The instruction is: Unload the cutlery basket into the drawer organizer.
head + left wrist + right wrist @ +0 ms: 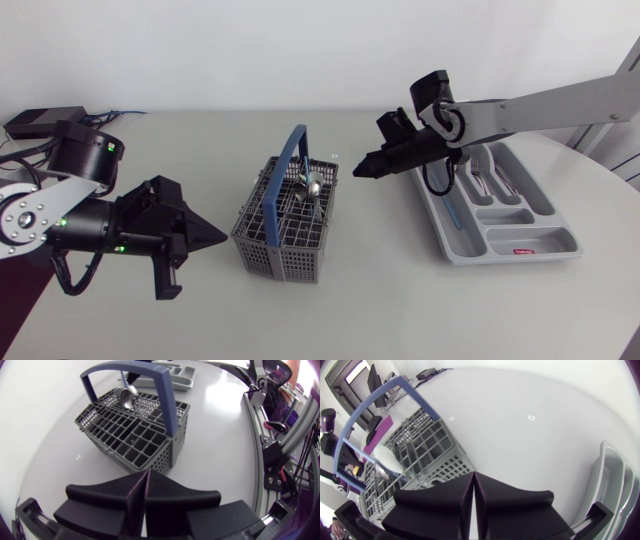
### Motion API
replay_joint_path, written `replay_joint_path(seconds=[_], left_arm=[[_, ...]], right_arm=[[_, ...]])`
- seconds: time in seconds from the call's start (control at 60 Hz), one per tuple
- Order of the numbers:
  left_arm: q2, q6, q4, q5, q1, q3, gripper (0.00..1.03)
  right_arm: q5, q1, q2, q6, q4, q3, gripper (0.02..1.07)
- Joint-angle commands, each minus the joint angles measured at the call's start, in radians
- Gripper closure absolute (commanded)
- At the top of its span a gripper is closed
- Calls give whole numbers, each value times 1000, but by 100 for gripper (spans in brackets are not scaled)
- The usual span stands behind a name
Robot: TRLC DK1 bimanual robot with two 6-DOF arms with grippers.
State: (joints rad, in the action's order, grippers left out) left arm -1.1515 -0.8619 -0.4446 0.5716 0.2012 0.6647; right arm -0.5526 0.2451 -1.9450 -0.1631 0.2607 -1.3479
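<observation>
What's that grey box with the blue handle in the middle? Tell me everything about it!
It's the cutlery basket: grey, plastic-looking, with grid walls and many small square compartments. A blue arched handle stands upright over it. It sits upright on the white table, between the left gripper and the right gripper; neither touches it. A shiny spoon stands inside, bowl up, near the handle.
</observation>
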Motion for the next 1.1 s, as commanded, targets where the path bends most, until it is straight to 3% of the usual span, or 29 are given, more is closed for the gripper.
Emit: replay_joint_path(seconds=[0.0,0.217,0.533,0.767,1.083], left_arm=[[18,-35,-23,13,35,-45,85],[-14,-37,-16,11,86,-77,85],[-120,-28,132,-16,52,-68,85],[-234,-29,222,-16,-9,-16,85],[-329,-26,285,-15,-75,67,85]], right_arm=[[2,-10,-65,33,0,-74,101],[-29,6,-219,45,91,-293,101],[-75,69,-255,30,143,-344,101],[-116,85,-192,-19,180,-277,101],[-136,91,-51,-36,141,-83,101]])
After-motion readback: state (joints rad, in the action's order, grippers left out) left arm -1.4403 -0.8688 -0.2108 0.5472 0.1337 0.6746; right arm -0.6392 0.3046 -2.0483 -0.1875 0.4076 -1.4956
